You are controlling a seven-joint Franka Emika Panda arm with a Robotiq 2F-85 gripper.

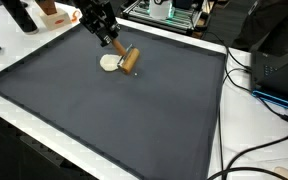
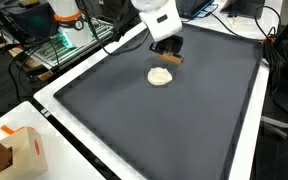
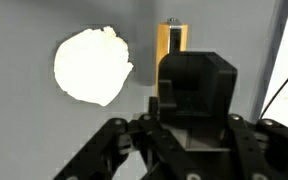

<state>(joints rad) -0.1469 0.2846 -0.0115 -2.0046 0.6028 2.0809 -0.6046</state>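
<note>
Gripper [image 1: 114, 44] was clenched on one end of the wooden rolling pin [image 1: 130, 60], fingers closed around it. The pin was tilted, its free end down on the dark mat [image 1: 134, 120]. The flat white dough [image 1: 110, 63] lay just beside the pin; can't tell if they touched. Both sat close to the mat's far edge in both exterior views, well away from the near edge and corners.

In the wrist view the dough [image 3: 92, 65] was a ragged round patch on the grey mat. The pin [image 3: 172, 38] stuck out beyond the gripper [image 3: 184, 95], with a gap between pin and dough.

In an exterior view an orange-marked box [image 2: 22, 150] sat off the mat by its near corner. Cables [image 1: 256, 85] ran along the table past the mat's side edge.
</note>
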